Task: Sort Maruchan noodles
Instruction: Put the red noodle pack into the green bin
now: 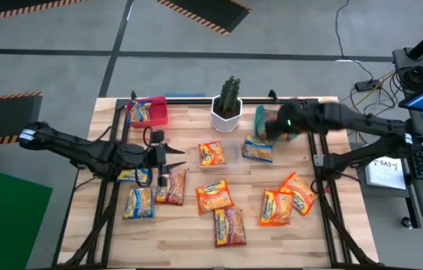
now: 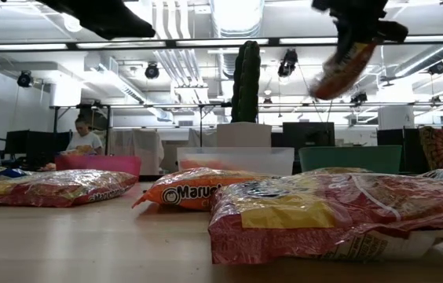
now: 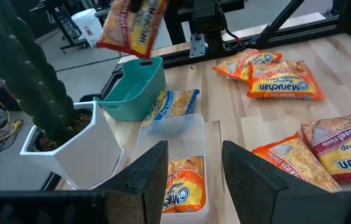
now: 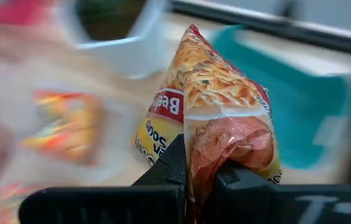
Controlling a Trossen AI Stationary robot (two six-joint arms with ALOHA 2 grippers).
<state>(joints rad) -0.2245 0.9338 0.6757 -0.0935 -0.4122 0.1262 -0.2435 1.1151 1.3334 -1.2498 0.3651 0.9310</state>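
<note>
A pale wooden table [image 1: 196,232] stands on a grey floor, with a workshop of ceiling lights, ducts and screens behind it, where a person [image 2: 86,140] sits at a bench far off. At the back of the table a cactus [image 1: 229,94] stands in a white pot [image 1: 226,116], with a red bin [image 1: 154,110] toward the left arm's side, a teal bin [image 3: 132,93] toward the right arm's side, and a clear tray [image 3: 178,165] in front of the pot. The right gripper [image 4: 201,180] hangs in the air over the teal bin, pinched tight on the end of a red-orange packet [image 4: 216,112] that dangles from it; the low view shows that packet [image 2: 339,69] high above the table. The left gripper [image 3: 194,168] hovers high over the table's left middle with its fingers [image 3: 147,177] apart and nothing between them, pointing toward the tray. One orange packet [image 3: 185,186] lies in the tray, and a yellow-and-blue packet [image 3: 174,104] leans between the tray and the teal bin. Another packet [image 1: 141,112] lies in the red bin. The other packets lie loose on the front of the table: a few under and beside the left arm [image 1: 139,202], two near the middle [image 1: 215,196], and a pair of orange ones [image 1: 286,201] toward the right.
</note>
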